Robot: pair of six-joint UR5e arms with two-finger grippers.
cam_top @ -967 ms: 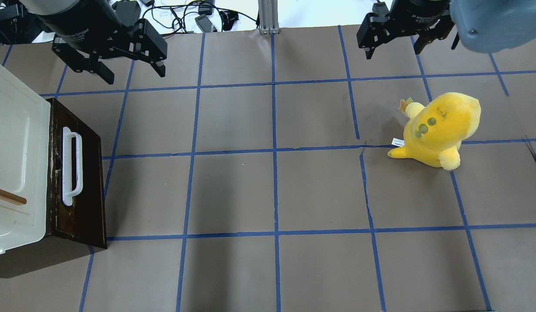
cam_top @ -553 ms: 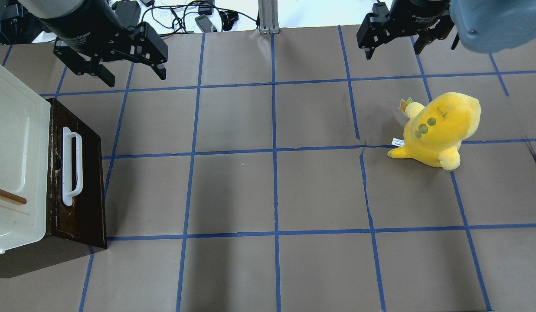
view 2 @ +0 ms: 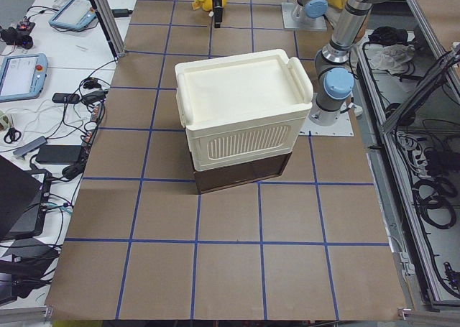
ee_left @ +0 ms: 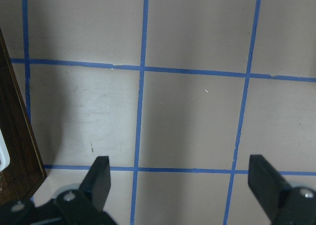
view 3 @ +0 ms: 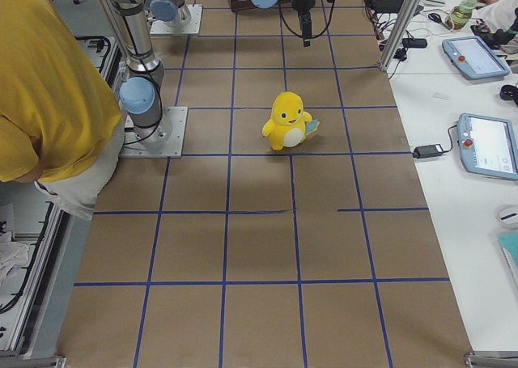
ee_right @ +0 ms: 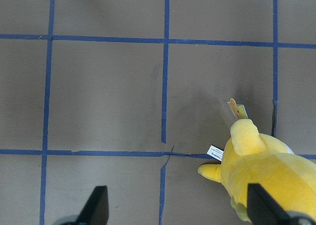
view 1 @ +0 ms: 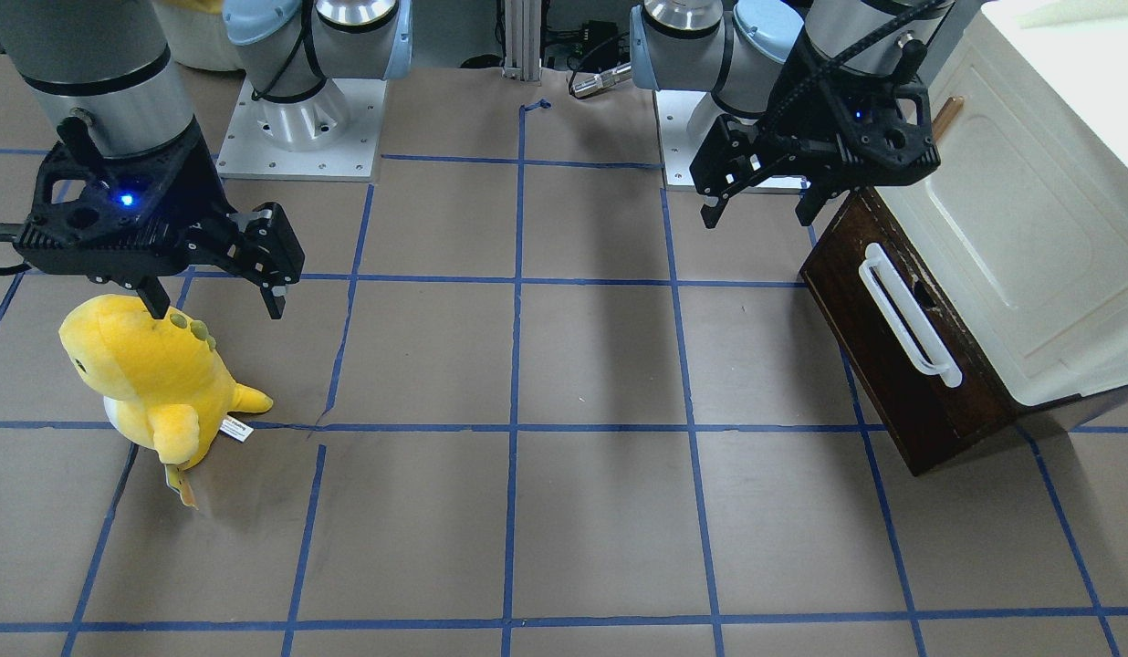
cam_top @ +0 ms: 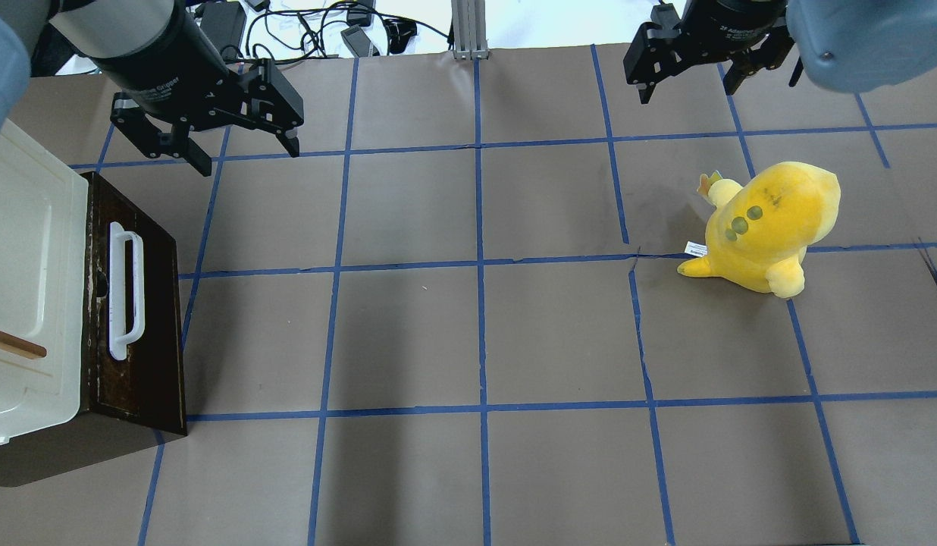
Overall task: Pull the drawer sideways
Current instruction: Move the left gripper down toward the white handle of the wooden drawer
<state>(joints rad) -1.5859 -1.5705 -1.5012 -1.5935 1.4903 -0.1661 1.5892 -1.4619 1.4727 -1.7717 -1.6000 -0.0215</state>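
The drawer (cam_top: 146, 326) has a dark brown front and a long white bar handle (cam_top: 126, 290). It sits closed under a cream cabinet (cam_top: 29, 250) at the table's left edge, and also shows in the front view (view 1: 893, 383). My left gripper (cam_top: 249, 155) is open and empty, hovering above the table behind the drawer's far corner, apart from it. In the left wrist view the open left gripper (ee_left: 181, 180) frames bare table, with the drawer's corner (ee_left: 17, 131) at the left. My right gripper (cam_top: 688, 83) is open and empty at the far right.
A yellow plush toy (cam_top: 764, 227) stands on the right side of the table, just below the right gripper (view 1: 215, 306) in the front view. The cream cabinet door carries a small wooden handle (cam_top: 14, 343). Blue tape lines grid the brown table.
My left gripper has moved slightly right and nearer in the overhead view, closer to the drawer's far corner. The right arm, drawer and plush have not moved.
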